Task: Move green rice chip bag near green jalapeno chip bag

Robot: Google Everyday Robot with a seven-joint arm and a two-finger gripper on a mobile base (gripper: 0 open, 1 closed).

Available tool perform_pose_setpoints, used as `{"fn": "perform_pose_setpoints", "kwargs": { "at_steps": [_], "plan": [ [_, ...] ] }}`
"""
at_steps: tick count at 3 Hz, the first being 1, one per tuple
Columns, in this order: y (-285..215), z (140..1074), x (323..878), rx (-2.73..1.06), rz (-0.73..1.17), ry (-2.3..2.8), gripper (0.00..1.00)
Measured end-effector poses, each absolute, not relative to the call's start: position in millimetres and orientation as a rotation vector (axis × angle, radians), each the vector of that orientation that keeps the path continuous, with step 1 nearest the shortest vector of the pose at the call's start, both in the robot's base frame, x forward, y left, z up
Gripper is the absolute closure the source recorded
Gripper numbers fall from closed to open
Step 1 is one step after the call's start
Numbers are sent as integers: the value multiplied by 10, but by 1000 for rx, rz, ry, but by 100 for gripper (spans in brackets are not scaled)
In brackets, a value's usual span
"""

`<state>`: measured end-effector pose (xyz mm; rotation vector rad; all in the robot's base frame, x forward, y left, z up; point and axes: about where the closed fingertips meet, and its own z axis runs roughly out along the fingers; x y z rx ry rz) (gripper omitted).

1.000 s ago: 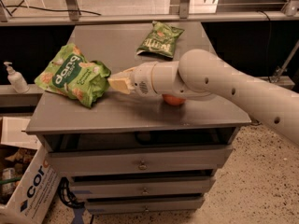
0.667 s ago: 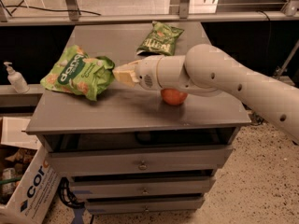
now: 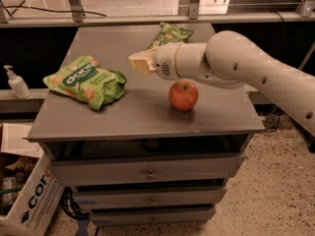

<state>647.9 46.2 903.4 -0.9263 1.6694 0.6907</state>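
The green rice chip bag is a puffy light-green bag with a dark oval logo. It lies on the left part of the grey cabinet top. The green jalapeno chip bag is smaller and darker. It lies at the back of the top, partly hidden behind my arm. My gripper hovers above the middle of the top, to the right of the rice bag and in front of the jalapeno bag. It touches neither bag and holds nothing that I can see.
A red apple sits on the top just below my arm. A soap pump bottle stands on a ledge to the left. A cardboard box is on the floor at the lower left. The cabinet has drawers in front.
My gripper was against the rice bag's right edge; it has pulled away to the right and risen. The rice bag stays on the left of the top.
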Motion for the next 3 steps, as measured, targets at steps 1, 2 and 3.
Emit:
{"fn": "perform_pose_setpoints", "kwargs": {
  "at_steps": [1,2,3],
  "plan": [
    [325,9132,6543,-931,663,1680,82],
    [383,9143,6426,-979,666,1696,59],
    [552,9066,6197,-1030,686,1706,36]
  ]
}}
